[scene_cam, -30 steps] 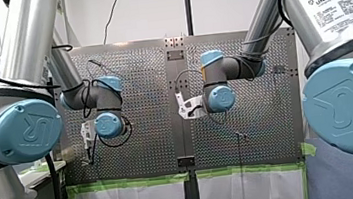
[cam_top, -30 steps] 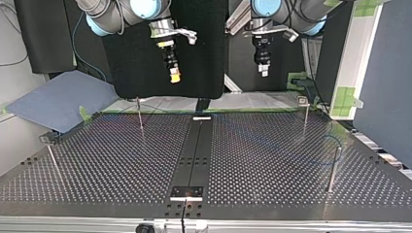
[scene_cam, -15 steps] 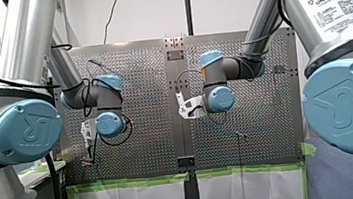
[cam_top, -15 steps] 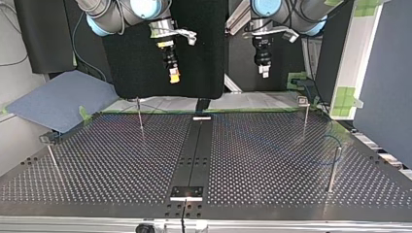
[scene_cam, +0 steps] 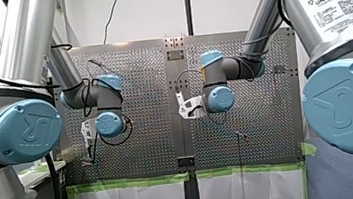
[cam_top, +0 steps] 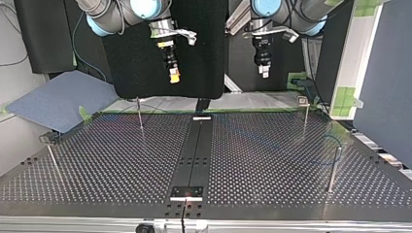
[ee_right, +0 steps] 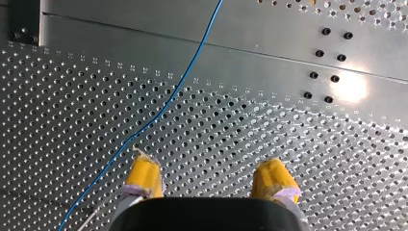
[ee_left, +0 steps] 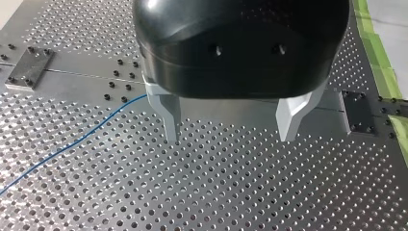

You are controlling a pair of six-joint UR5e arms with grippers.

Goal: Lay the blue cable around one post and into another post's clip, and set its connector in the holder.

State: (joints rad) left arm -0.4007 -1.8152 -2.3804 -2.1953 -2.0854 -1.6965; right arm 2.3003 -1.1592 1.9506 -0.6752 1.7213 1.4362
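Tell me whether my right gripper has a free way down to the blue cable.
Probably yes: my right gripper hangs open above the blue cable, which lies bare beside one yellow pad.

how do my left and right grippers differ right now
Fingers: my left gripper has bare grey metal fingers; my right gripper has yellow pads. Cable: the blue cable runs close beside one pad of my right gripper, while at my left gripper it is in plain view off to one side. Shared: both are open, holding nothing, above the perforated table.
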